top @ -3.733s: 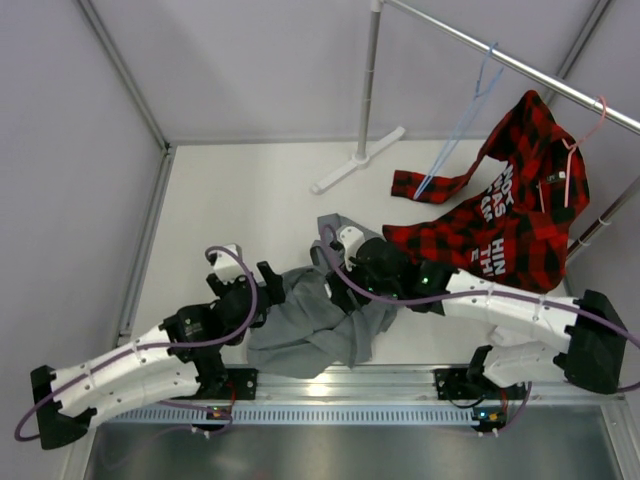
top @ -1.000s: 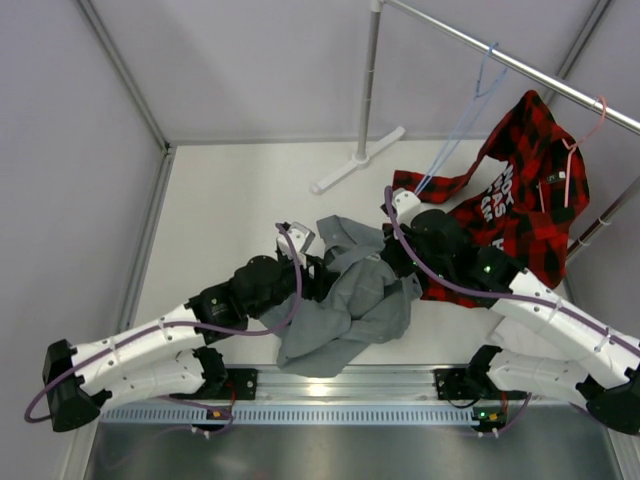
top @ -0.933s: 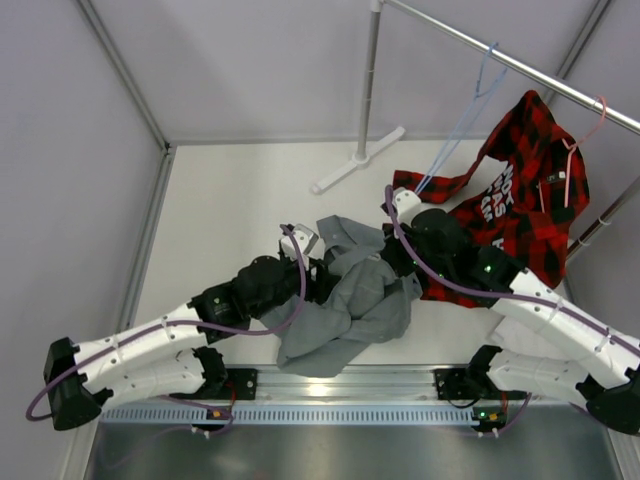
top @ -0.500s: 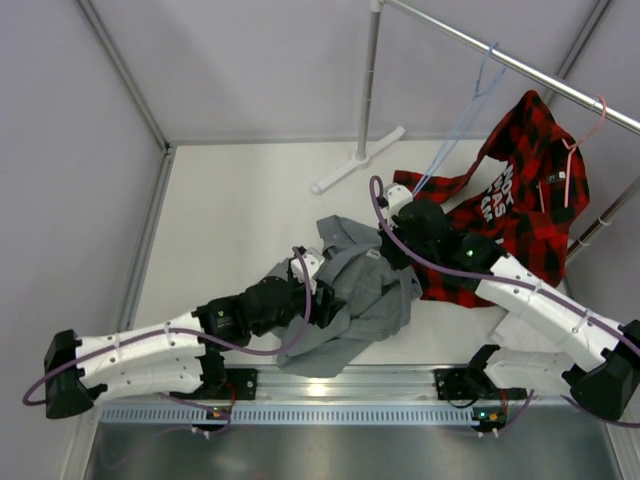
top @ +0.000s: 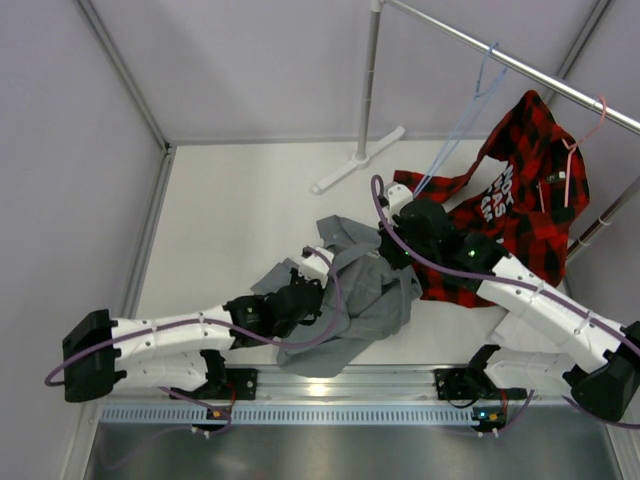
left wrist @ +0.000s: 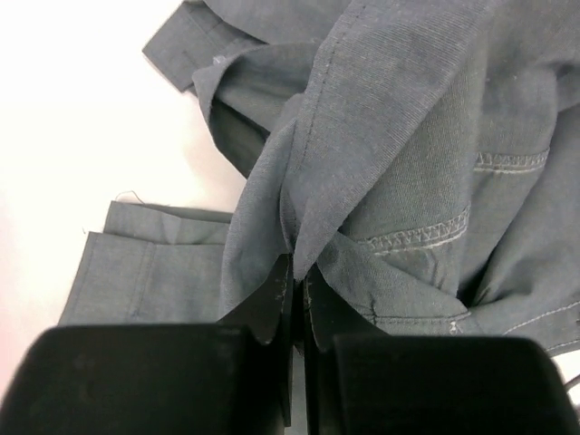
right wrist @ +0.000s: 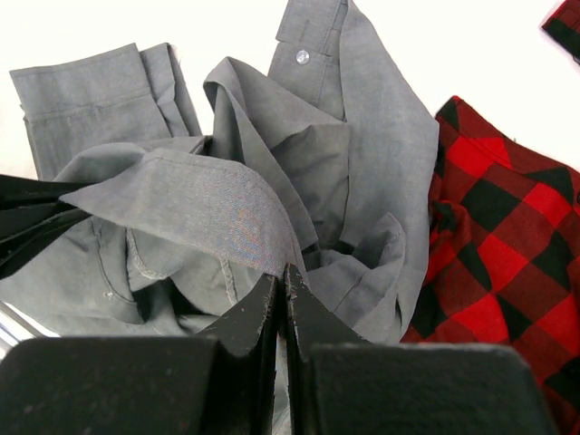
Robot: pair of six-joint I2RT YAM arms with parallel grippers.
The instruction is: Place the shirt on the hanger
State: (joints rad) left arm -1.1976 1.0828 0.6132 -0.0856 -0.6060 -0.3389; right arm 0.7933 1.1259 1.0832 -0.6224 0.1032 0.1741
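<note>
Treating the thin grey long-sleeved button-up shirt [top: 375, 295] as light, limp, bunch-prone: it lies crumpled by the middle of the white table's [top: 230, 200] near edge, touching the red-and-black plaid shirt [top: 520, 220]. Left gripper [left wrist: 297, 276] clenches a raised fold, right gripper [right wrist: 281, 283] pinches a stitched band; we'd take collar or shoulder seams instead.

White lettering is showing on the red-and-black plaid shirt [top: 530, 215], creased and only partly reading: "NOT", "WAS".
</note>
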